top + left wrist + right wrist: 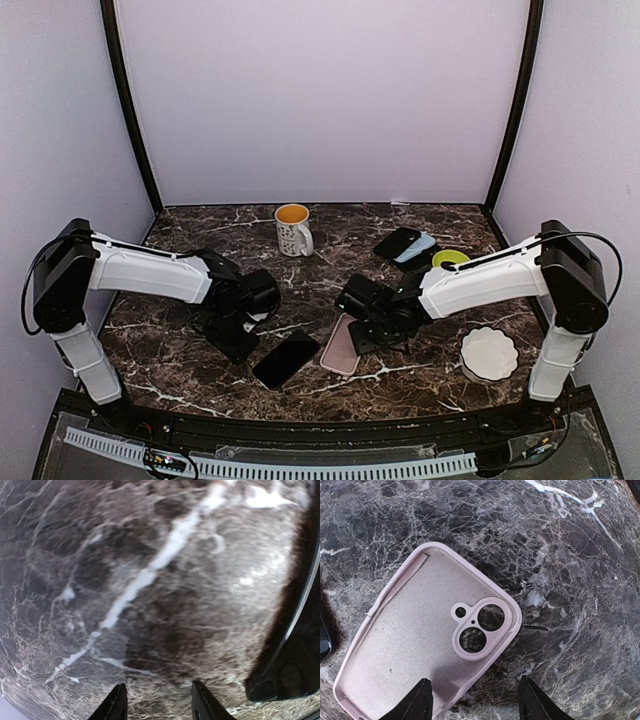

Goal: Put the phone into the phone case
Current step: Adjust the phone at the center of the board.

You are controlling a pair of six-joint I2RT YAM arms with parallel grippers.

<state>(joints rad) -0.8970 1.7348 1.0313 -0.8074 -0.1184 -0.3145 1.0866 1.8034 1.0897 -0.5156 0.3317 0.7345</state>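
Observation:
A black phone [287, 360] lies screen up on the marble table near the front, and its corner shows at the right edge of the left wrist view [295, 645]. A pale pink phone case [341, 346] lies open side up just right of it, with its camera cut-out in the right wrist view [427, 640]. My left gripper [238, 343] is open and empty over bare marble, left of the phone [159, 702]. My right gripper [362, 335] is open and empty, and its jaws straddle the case's long right edge near the camera corner [475, 700].
A white mug [293, 229] with an orange inside stands at the back centre. Two more phones or cases [404, 244] and a yellow-green item [449, 258] lie at the back right. A white scalloped dish [489, 353] sits at the front right.

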